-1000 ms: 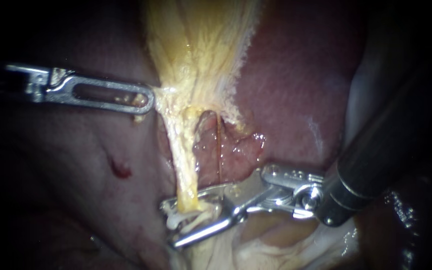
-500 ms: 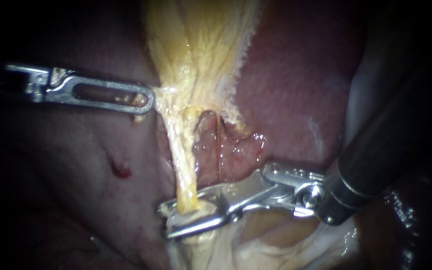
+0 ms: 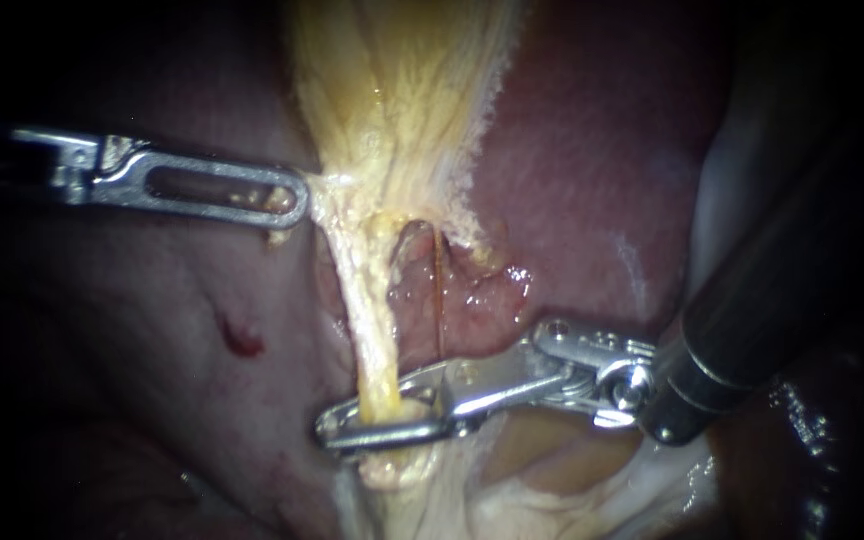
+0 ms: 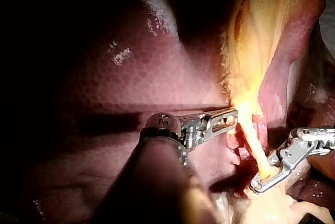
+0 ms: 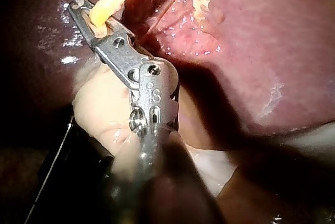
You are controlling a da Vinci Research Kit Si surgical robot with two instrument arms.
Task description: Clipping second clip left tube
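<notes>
Currently, right tool (image 3: 334, 430) jaws are clamping narrow across left tube (image 3: 372, 320) nr its lower end; left tool (image 3: 295, 203) jaws are gripping gallbladder (image 3: 402, 100) edge, closed on it.

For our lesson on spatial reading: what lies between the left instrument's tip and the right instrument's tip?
The taut yellow left tube spans it, from the left instrument down to the right instrument; clearest in the endoscope view.

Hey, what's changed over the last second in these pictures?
The right instrument had its pincer open around the left tube; it has now closed onto it, low down. The left instrument kept its hold on the gallbladder, and the liver has not shifted.
</notes>
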